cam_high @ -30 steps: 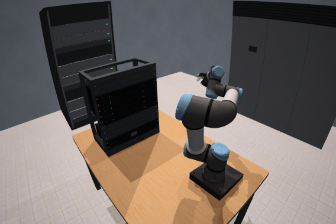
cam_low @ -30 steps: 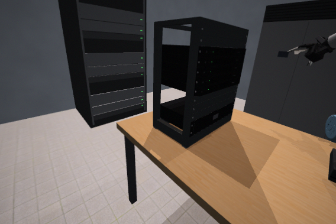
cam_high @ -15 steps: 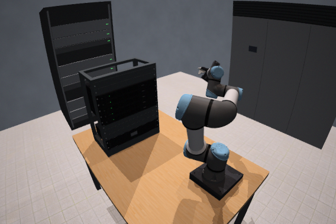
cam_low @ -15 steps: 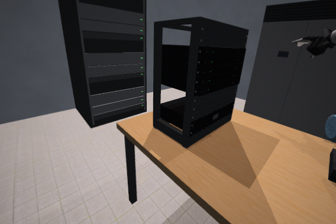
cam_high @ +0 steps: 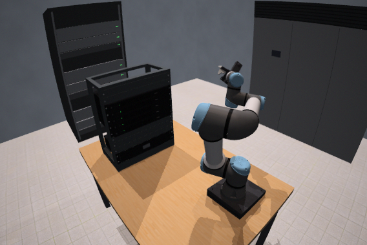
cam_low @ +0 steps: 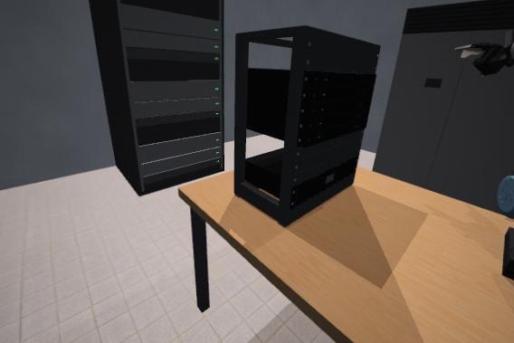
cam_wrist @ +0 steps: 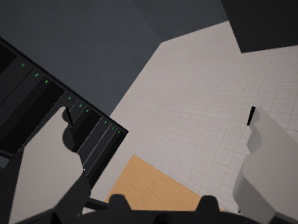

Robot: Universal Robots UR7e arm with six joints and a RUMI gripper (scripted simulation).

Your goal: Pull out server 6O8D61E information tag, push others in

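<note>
The black open-frame rack (cam_high: 128, 82) (cam_low: 295, 71) stands upright on the wooden table. Several black servers (cam_high: 139, 110) (cam_low: 341, 104) with small green lights fill its middle. Small pale marks show at the right of their fronts in the top view. No information tag is seen sticking out, and no service tag can be read, so 6O8D61E cannot be picked out. My gripper (cam_high: 229, 67) (cam_low: 471, 61) (cam_wrist: 158, 108) is open and empty, high in the air to the right of the rack, well apart from it. The wrist view shows no server front of this rack.
The wooden table (cam_high: 168, 192) (cam_low: 344, 238) (cam_wrist: 145, 187) carries the rack and the arm's base (cam_high: 239, 200). A tall server cabinet (cam_high: 53, 66) (cam_low: 109, 80) stands behind on the left. A wide dark cabinet (cam_high: 300, 83) (cam_low: 421, 129) stands behind on the right.
</note>
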